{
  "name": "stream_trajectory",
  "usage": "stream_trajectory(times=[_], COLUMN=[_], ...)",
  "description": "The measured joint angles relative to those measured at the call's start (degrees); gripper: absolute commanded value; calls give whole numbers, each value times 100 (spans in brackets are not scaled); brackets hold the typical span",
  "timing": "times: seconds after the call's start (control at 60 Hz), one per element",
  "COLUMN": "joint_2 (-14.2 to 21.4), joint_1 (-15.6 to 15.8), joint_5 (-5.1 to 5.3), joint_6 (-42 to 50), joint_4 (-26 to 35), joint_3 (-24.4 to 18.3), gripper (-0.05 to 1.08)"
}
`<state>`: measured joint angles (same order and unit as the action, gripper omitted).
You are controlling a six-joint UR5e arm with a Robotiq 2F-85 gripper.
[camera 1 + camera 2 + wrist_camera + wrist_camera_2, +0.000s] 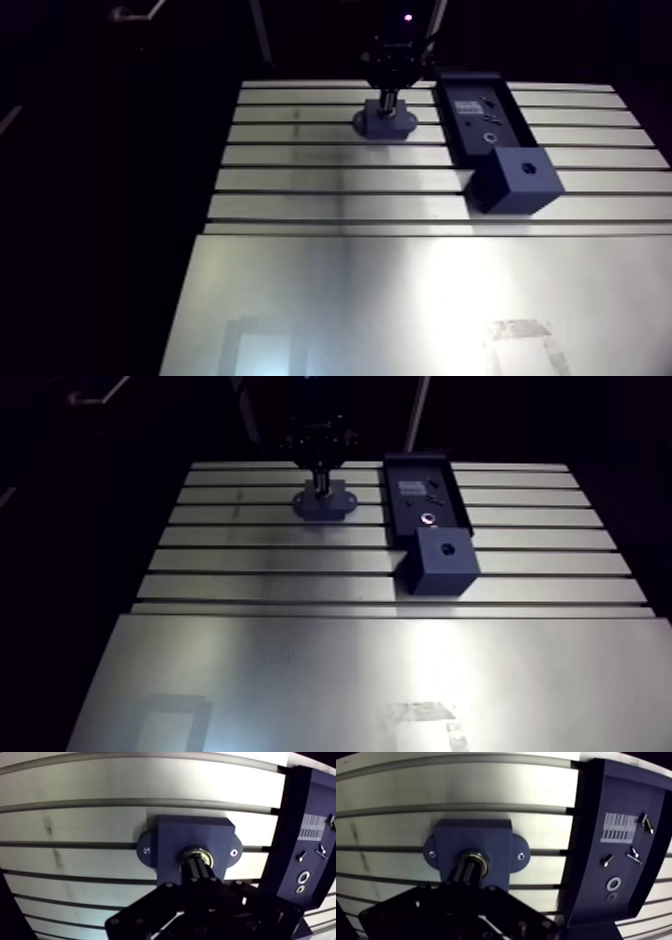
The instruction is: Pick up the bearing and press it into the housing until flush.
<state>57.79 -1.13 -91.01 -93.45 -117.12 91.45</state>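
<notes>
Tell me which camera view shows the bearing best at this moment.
The wrist view. The bearing shows close up as a metal ring in the middle hole of the housing, at the tips of the hand. The arm view shows only the small, dark housing under the hand; the bearing cannot be made out there.

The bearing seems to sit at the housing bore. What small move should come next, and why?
Probably press straight down gently. The gripper, jaws closed together, is at the bearing, whose ring shows in the bore of the housing; whether it is flush cannot be seen.
</notes>
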Motion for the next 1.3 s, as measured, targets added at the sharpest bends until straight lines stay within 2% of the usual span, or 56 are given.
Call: stream_trajectory(times=[1.3], joint_2=[-41], joint_1=[-37], joint_5=[33], joint_6=[-69], joint_4=[-9], joint_3=[27], gripper=[108])
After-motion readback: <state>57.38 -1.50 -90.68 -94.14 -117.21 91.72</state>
